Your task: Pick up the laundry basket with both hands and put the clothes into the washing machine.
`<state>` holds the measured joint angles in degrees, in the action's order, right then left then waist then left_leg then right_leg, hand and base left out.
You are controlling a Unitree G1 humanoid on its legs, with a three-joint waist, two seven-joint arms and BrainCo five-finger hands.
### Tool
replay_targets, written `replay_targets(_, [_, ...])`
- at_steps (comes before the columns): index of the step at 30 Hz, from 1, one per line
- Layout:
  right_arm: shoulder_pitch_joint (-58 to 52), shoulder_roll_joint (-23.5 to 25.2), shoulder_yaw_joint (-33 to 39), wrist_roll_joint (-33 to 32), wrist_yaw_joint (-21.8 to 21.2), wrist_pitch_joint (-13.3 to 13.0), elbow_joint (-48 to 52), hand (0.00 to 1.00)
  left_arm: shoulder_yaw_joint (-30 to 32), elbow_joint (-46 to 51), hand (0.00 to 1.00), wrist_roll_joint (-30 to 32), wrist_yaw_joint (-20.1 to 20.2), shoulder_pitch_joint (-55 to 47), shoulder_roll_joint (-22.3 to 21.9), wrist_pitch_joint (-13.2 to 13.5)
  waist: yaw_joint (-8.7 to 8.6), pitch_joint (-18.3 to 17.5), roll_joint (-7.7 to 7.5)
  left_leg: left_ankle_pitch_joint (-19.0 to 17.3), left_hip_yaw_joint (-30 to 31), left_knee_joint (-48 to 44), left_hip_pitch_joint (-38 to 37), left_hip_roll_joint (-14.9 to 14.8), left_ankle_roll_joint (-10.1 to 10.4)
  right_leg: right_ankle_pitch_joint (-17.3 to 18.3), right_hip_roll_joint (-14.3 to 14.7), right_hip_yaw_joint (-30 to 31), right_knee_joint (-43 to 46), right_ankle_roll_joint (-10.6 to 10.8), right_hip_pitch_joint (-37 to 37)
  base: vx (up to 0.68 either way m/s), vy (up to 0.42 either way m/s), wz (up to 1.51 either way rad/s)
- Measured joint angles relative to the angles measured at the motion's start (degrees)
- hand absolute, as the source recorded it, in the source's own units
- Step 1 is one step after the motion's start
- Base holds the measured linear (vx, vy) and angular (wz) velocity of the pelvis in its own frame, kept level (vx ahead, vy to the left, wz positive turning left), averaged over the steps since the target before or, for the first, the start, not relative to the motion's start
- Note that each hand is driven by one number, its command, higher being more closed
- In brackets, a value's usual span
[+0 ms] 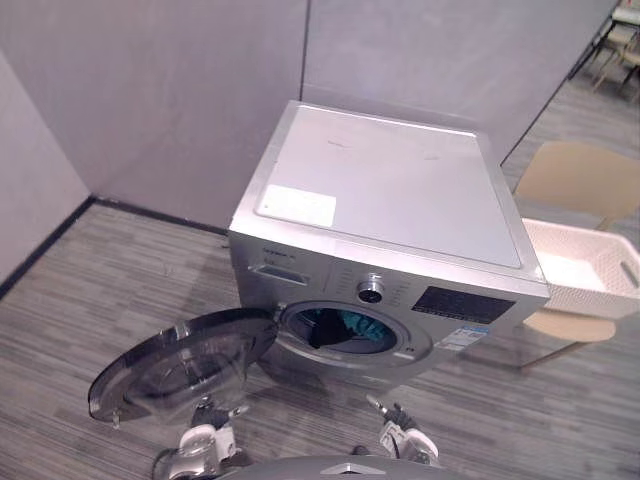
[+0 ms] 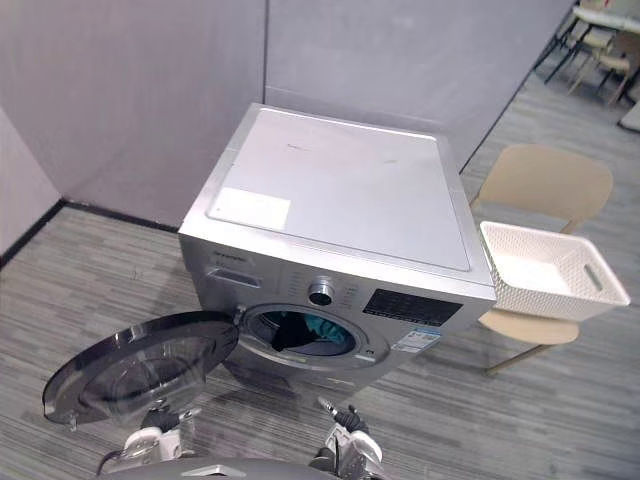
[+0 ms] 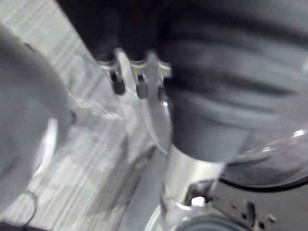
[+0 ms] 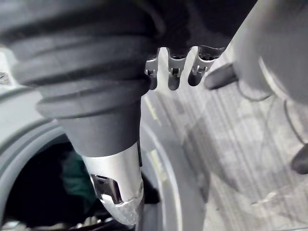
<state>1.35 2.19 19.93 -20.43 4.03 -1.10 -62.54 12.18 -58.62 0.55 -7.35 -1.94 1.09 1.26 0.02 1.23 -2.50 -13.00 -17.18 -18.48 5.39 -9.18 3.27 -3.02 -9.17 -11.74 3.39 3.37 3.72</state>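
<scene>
Fingers (image 3: pixel 118 83) of our left hand (image 1: pixel 205 437) hang loosely bent and empty above the floor (image 1: pixel 90 300), near the edge of the open door (image 1: pixel 185 365). Those of our right hand (image 1: pixel 403 437) are likewise slack, thumb straight, grasping nothing, low in front of the washer (image 1: pixel 390 190). We see the clothes (image 1: pixel 345 328), a dark piece and a teal one, lying inside the drum, close behind the opening. The basket (image 2: pixel 545 302) sits empty on the chair (image 2: pixel 545 180) to the right of the washer, well apart from both hands. We judge the loading as good as done. To finish it well, we would check that no cloth hangs over the drum's lip and nudge any stray fold deeper with straight fingers. We would also keep the left arm clear of the door, which swings out on that side and could be knocked.
</scene>
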Motion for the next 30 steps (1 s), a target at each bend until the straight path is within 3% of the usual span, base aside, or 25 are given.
replay_targets(4, [-0.24, -1.21, -0.37, 0.13, 0.01, -0.32, 0.19, 0.0, -4.09, -1.19, 0.0, 0.01, 0.03, -0.81, 1.55, 0.09, -0.73, -0.27, 0.19, 4.16, 0.21, 7.56, -1.97, 4.07, -0.69, -1.21, -1.11, 0.15, -0.4, -0.06, -0.16, -0.16, 0.05, 0.09])
replay_targets(8, [-0.27, -2.05, -1.35, 0.55, -0.02, -0.25, -0.4, 0.0, -6.13, -3.53, 0.0, 0.82, 0.08, -0.59, 2.46, 0.7, -0.63, -0.19, -1.01, 13.48, 0.36, 21.97, -6.51, 7.67, -1.12, -0.55, -2.45, 0.58, -0.31, 1.22, 2.52, -0.1, 0.005, 0.07])
replay_targets(12, [0.39, -2.24, -2.64, 0.58, -0.16, -0.2, -0.3, 0.0, -5.35, -4.48, 0.0, 1.49, 0.2, 0.22, 3.87, 0.84, -0.05, 2.26, -1.88, 14.42, -1.72, 23.33, -7.58, 8.13, -1.44, -2.89, -2.05, 3.28, -0.74, 4.87, 2.98, -0.08, 0.022, -0.28])
replay_targets(13, [-0.1, -1.51, -4.59, 0.6, -0.32, -0.19, -0.09, 0.0, -3.81, -4.48, 0.0, 3.73, 0.32, 0.3, 5.09, 0.77, -0.71, 2.84, -3.95, 14.86, -3.26, 22.94, -7.4, 8.63, -3.01, -4.24, -2.56, 4.55, -1.96, 11.52, 3.6, -0.03, 0.037, -0.42])
replay_targets(14, [0.46, -1.47, -5.51, 0.58, -0.36, -0.2, 0.23, 0.0, -2.99, -4.33, 0.0, 4.31, 0.38, 0.17, 5.1, 0.66, -0.56, 2.83, -3.26, 14.96, -3.78, 22.95, -6.55, 7.63, -3.96, -3.24, -2.37, 4.57, -2.49, 13.94, 3.33, -0.06, 0.005, -0.41])
replay_targets(15, [0.47, -1.87, -5.77, 0.59, -0.36, -0.26, 0.64, 0.0, -2.46, -4.1, 0.0, 4.82, 0.35, 0.14, 5.09, 0.56, -0.68, 3.23, -2.1, 14.64, -4.33, 22.86, -5.89, 6.48, -4.43, -0.52, -1.56, 4.71, -0.53, 10.97, 4.3, -0.05, -0.012, -0.12])
replay_targets(16, [1.26, -2.66, -6.15, 0.6, -0.49, -0.2, 0.95, 0.0, -2.06, -3.48, 0.0, 5.31, 0.34, 0.21, 5.02, 0.48, -1.4, 4.05, -1.33, 14.14, -3.42, 20.79, -4.59, 4.22, -4.59, 3.12, -0.41, 4.68, 15.04, 5.83, 8.14, 0.01, -0.049, 0.17])
replay_targets(17, [0.67, -2.78, -6.09, 0.6, -0.56, -0.24, 0.86, 0.0, -1.96, -3.26, 0.0, 5.3, 0.33, -0.04, 5.48, 0.29, -1.18, 4.55, -1.72, 13.58, -2.12, 18.65, -4.25, 3.33, -4.55, 2.87, -0.78, 5.06, 28.28, 3.8, 8.57, 0.05, -0.042, 0.37])
replay_targets(18, [-0.71, -2.69, -6.05, 0.59, -0.7, -0.28, 0.86, 0.0, -1.01, -2.91, 0.0, 4.77, 0.45, -0.17, 5.62, 0.04, -0.65, 4.55, -2.28, 12.84, -1.53, 17.15, -4.44, 3.32, -4.36, 1.46, -1.58, 5.94, 32.44, 2.83, 6.96, 0.07, -0.075, 0.32])
replay_targets(21, [-0.89, -2.95, -6.29, 0.6, -1.68, -0.3, 0.99, 0.0, -1.02, -3.26, 0.0, 4.76, 0.49, -0.21, 5.94, -0.14, -0.08, 4.27, -2.59, 12.64, -0.76, 17.04, -4.56, 4.63, -4.11, 0.55, -1.26, 8.52, 31.24, 3.52, 5.76, 0.0, -0.013, 0.06])
replay_targets(22, [-0.71, -3.47, -6.21, 0.6, -2.12, -0.32, 1.16, 0.0, -1.07, -3.29, 0.0, 4.74, 0.51, -0.01, 5.27, -0.17, -0.29, 4.97, -0.66, 13.16, -0.62, 17.75, -4.54, 4.82, -4.4, 0.81, -1.3, 9.93, 29.11, 3.27, 4.76, -0.01, 0.005, 0.09])
replay_targets(25, [-0.42, -3.66, -6.52, 0.66, -2.23, 0.2, 0.8, 0.0, -1.32, -3.21, 0.0, 4.54, 0.53, 0.15, 4.65, -0.17, 0.34, 4.26, -0.26, 13.42, -2.11, 18.72, -4.3, 5.74, -4.41, 2.9, -1.53, 11.11, 21.17, 3.82, 1.84, -0.02, -0.002, -0.21])
replay_targets(26, [-0.03, -3.25, -7.88, 0.78, -2.29, 0.29, 0.8, 0.0, -1.86, -3.24, 0.0, 4.01, 0.35, 0.04, 4.93, -0.17, 0.79, 3.24, -1.35, 13.99, -3.06, 19.39, -3.9, 6.36, -4.32, 3.77, -1.76, 11.0, 15.52, 4.75, 0.03, -0.02, -0.026, -0.35])
replay_targets(27, [0.11, -3.07, -8.23, 1.75, -2.34, 0.31, 0.76, 0.0, -2.6, -3.26, 0.0, 3.77, 0.22, 0.02, 5.03, -0.17, 1.0, 3.01, -0.74, 14.38, -3.38, 19.74, -3.08, 6.57, -4.14, 3.94, -1.79, 10.97, 12.48, 4.72, -0.35, -0.02, -0.035, -0.28])
replay_targets(30, [0.68, -3.06, -10.31, 3.0, -2.33, 0.36, 0.48, 0.0, -4.23, -3.24, 0.0, 1.72, -0.04, 0.2, 4.88, -0.17, 0.93, 2.78, -1.16, 15.68, -3.34, 19.82, -2.16, 6.89, -3.65, 5.08, -1.77, 10.57, 6.94, 4.01, -2.27, -0.04, -0.067, -0.05])
